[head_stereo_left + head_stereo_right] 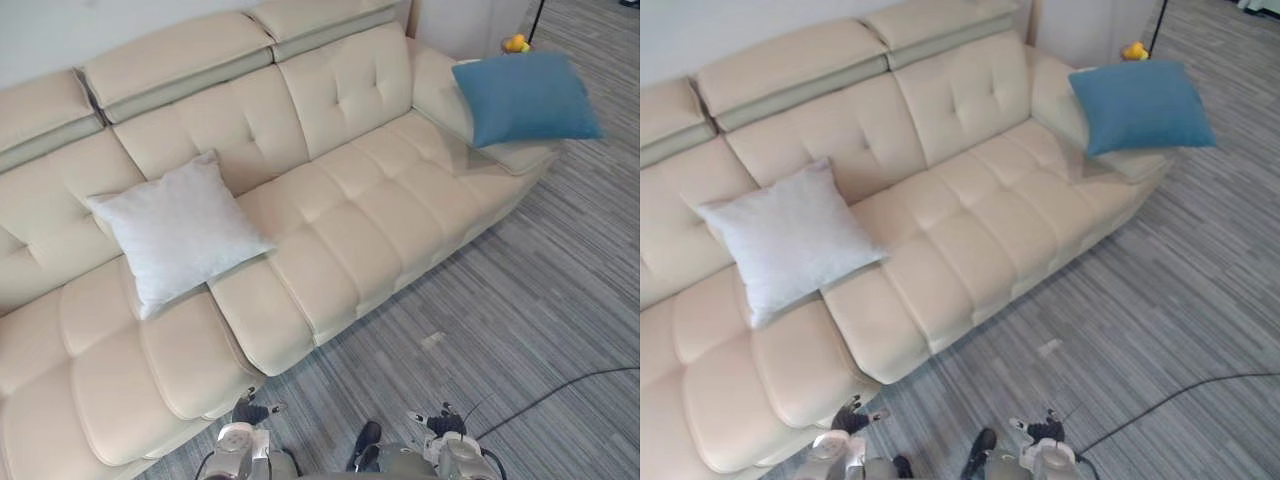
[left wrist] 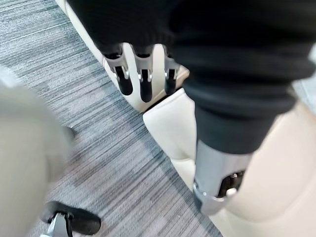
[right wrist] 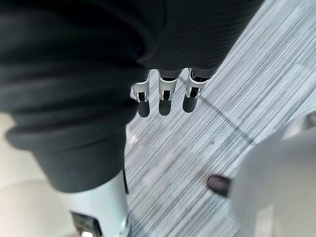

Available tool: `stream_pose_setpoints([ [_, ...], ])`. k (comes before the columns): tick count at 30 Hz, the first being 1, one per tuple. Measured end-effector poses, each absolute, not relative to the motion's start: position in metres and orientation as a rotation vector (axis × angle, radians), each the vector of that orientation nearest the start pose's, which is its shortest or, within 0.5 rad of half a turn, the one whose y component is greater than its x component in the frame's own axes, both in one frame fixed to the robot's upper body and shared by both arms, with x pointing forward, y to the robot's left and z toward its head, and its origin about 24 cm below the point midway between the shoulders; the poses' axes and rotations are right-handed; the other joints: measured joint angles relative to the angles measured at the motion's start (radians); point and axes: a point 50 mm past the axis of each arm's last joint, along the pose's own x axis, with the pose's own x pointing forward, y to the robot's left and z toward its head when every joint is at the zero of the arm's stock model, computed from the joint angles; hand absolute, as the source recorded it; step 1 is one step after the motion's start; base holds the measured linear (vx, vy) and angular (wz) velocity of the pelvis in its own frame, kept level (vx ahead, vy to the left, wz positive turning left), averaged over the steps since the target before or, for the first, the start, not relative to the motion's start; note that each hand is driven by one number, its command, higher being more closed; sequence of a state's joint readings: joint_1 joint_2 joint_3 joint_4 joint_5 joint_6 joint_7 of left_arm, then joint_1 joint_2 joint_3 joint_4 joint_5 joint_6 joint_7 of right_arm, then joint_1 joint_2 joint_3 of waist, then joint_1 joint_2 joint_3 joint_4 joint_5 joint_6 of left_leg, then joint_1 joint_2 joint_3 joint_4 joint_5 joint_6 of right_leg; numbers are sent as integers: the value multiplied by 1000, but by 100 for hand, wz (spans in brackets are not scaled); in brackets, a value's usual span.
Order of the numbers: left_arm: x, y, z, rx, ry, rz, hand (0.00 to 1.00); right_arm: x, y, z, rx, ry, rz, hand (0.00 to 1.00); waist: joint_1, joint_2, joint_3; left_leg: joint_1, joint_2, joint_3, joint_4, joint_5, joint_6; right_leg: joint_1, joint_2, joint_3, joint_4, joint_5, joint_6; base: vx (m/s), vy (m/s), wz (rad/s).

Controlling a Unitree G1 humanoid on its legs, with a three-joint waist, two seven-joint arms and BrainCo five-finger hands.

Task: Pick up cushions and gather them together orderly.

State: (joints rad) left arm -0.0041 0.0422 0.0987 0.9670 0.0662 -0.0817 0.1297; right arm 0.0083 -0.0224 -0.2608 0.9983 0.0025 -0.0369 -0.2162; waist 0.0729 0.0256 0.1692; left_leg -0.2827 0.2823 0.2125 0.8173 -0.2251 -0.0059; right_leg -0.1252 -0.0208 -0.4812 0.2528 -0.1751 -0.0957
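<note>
A light grey cushion (image 1: 180,230) leans against the backrest on the left-middle seat of the cream leather sofa (image 1: 340,230). At the sofa's far right end, a blue cushion (image 1: 525,97) rests tilted on the armrest. My left hand (image 1: 240,438) hangs low in front of the sofa's near seat edge; its fingers (image 2: 143,81) are straight and hold nothing. My right hand (image 1: 452,445) hangs over the carpet with straight fingers (image 3: 165,89), also holding nothing. Both hands are far from either cushion.
Grey striped carpet (image 1: 540,320) spreads in front and to the right of the sofa. A small yellow object (image 1: 515,43) and a thin black pole (image 1: 537,20) stand behind the right armrest, near the wall.
</note>
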Motion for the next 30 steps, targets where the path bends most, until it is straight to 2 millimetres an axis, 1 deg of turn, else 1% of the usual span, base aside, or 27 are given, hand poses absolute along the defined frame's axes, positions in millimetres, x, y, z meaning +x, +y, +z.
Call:
stream_pose_setpoints([
  [1,150,186,-139,110,875,201,0,131,-202,-147,3,969,-454,0,11,-3,5,-27,-29,-52,30,-18,-25,3,7,22,8,-7,-6,4,-50,-72],
  [2,153,186,-137,106,860,204,0,134,-201,-146,5,961,-454,0,22,-11,9,-53,-78,-99,-2,-33,-44,4,10,48,8,-7,-5,38,6,-79],
  [3,155,184,-136,100,849,202,0,136,-201,-146,5,956,-453,0,36,-14,11,-65,-115,-124,-59,-35,-47,3,11,66,4,-7,-4,50,7,-67],
  [4,156,182,-136,95,844,201,0,137,-200,-145,4,952,-453,0,42,-15,12,-67,-139,-141,-107,-35,-47,3,13,78,3,-7,-4,64,27,-67],
  [5,158,180,-134,73,833,207,0,139,-198,-145,-5,949,-446,0,46,-12,13,-70,-184,-195,-212,-31,-53,2,22,107,1,-6,-1,90,59,-76],
  [6,157,177,-135,60,836,207,0,139,-197,-145,-14,949,-437,0,55,-8,7,-63,-215,-267,-311,-18,-65,-8,38,128,-1,-5,4,90,73,-75],
  [7,156,177,-135,58,840,207,0,139,-196,-145,-15,950,-436,0,60,-6,1,-64,-221,-289,-337,-14,-60,-15,45,138,-1,-5,4,181,102,-106],
  [8,153,177,-137,49,849,213,0,141,-186,-145,5,948,-418,0,74,-6,-15,-58,-224,-299,-352,32,-31,-25,68,196,-6,-7,14,192,81,-85],
  [9,152,177,-137,47,851,215,0,142,-183,-145,13,946,-412,0,76,-11,-20,-57,-220,-288,-355,29,-33,-24,71,210,-11,-3,20,284,78,-104],
  [10,152,179,-137,46,851,221,0,143,-176,-143,34,928,-408,0,81,-22,-26,-51,-207,-244,-358,20,-32,-32,72,245,-13,1,34,165,27,-57],
  [11,152,179,-137,46,851,222,0,142,-175,-143,37,929,-407,0,83,-25,-28,-46,-204,-229,-359,17,-31,-33,72,257,-10,-2,38,283,67,-89],
  [13,147,180,-139,46,863,226,0,139,-176,-143,39,926,-412,0,96,-41,-49,-5,-196,-143,-379,-8,-19,-47,49,307,36,-35,76,331,99,-94],
  [14,147,180,-139,48,863,222,0,139,-177,-143,36,924,-411,0,94,-52,-58,27,-202,-103,-398,-27,-9,-75,20,299,115,-60,120,348,109,-89],
  [16,146,178,-139,47,867,214,0,137,-176,-144,41,928,-399,0,88,-52,-57,89,-198,-63,-394,-71,0,-154,-37,236,360,-67,157,276,68,-60],
  [17,146,178,-139,50,870,210,0,137,-175,-144,44,929,-393,0,83,-50,-55,110,-194,-60,-393,-79,1,-173,-56,209,426,-65,163,284,-18,-15],
  [18,143,179,-141,61,881,204,0,131,-176,-146,45,948,-390,0,71,-45,-52,162,-183,-55,-396,-98,-5,-194,-130,102,559,-76,138,287,-48,-4],
  [20,141,182,-142,67,890,211,0,133,-176,-146,36,948,-383,0,62,-49,-51,203,-162,-55,-412,-105,-16,-195,-177,24,572,-97,107,356,-126,-8],
  [21,136,187,-144,79,910,218,0,137,-176,-147,20,953,-368,0,53,-50,-51,241,-135,-52,-442,-105,-17,-195,-202,-36,525,-102,100,341,-171,-18],
  [22,133,190,-145,87,918,222,0,140,-176,-146,15,951,-361,0,42,-48,-50,271,-114,-46,-465,-105,-17,-196,-210,-69,467,-100,102,339,-209,-33],
  [23,127,194,-147,94,939,233,0,143,-176,-147,4,953,-351,0,37,-49,-50,310,-93,-24,-501,-102,-24,-207,-212,-98,359,-73,110,351,-228,-35],
  [24,126,196,-147,96,941,239,0,144,-177,-146,-3,952,-349,0,37,-54,-49,330,-90,-16,-517,-100,-30,-211,-211,-109,288,-35,112,458,-297,-47],
  [25,126,201,-147,112,943,243,0,141,-179,-147,-19,960,-344,0,37,-83,-52,365,-111,-5,-541,-99,-56,-210,-215,-110,134,123,60,408,-255,-54],
  [26,125,197,-149,108,960,234,0,142,-189,-147,-48,963,-349,0,41,-52,-48,385,-79,-17,-546,-105,-72,-200,-184,-110,149,119,18,368,-252,-67],
  [27,125,194,-149,104,960,224,0,145,-193,-146,-63,959,-347,0,39,-32,-47,389,-66,-33,-552,-89,-84,-198,-159,-104,149,96,7,334,-242,-66],
  [28,128,189,-149,99,960,213,0,146,-202,-144,-87,955,-358,0,27,-18,-45,390,-62,-57,-541,-54,-95,-207,-142,-91,160,63,4,391,-284,-44],
  [29,132,185,-150,110,961,191,0,142,-213,-144,-111,968,-374,0,20,-6,-43,363,-47,-94,-456,-25,-115,-185,-119,-94,156,37,3,355,-259,-21],
  [30,132,185,-150,113,962,185,0,139,-214,-146,-116,982,-376,0,15,1,-39,334,-35,-120,-371,-10,-115,-159,-103,-95,137,31,6,342,-241,-18],
])
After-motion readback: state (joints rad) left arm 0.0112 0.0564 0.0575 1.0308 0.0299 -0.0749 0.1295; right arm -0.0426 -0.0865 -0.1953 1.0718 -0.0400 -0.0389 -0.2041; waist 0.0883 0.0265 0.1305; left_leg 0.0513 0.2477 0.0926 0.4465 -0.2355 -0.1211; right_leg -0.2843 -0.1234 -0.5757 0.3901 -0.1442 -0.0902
